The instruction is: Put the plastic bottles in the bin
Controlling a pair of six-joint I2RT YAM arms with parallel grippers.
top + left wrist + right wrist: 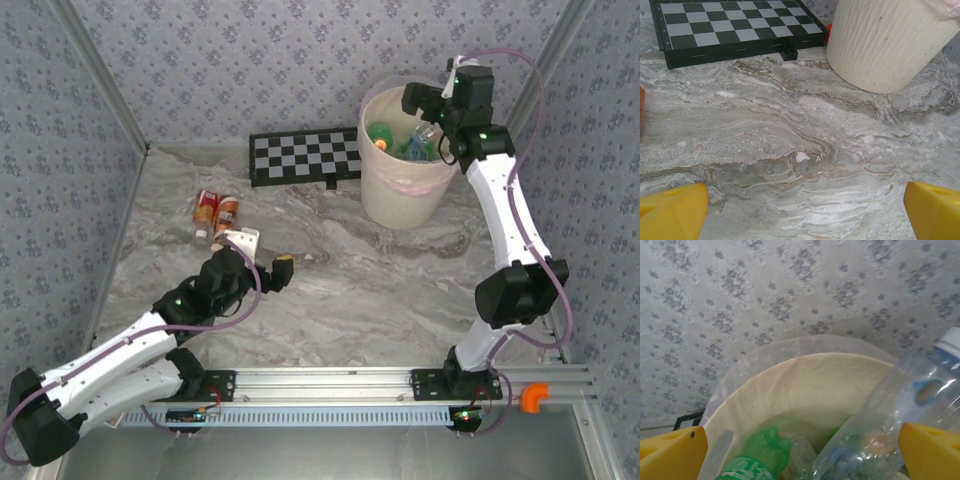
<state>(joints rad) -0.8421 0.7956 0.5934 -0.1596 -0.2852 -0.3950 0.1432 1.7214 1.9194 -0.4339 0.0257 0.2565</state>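
Left gripper (262,257) low over the marble table (805,125), yellow fingers (672,212) wide apart, nothing between them. Two red-labelled bottles (216,210) on their sides on the table, off to the left of those fingers and a little beyond them, side by side, long axes running near-to-far at a slant to the fingers' line of reach. Far closer to the left arm than to the right. Likely a swing leftward needed before any closing. At the left edge of the left wrist view, an orange sliver (641,102), cut off; probably one of the pair, not certain. Checkerboard (735,25) ahead of the fingers, bin (885,45) ahead and to their right.

Right gripper (432,112) above the bin's mouth, fingers spread wide. Clear bottle (900,410) slanting between them, cap up, close against the right-hand finger; not clamped, contact hard to judge. Below the fingers, a green bottle (757,457) and others inside the bin, blurred.
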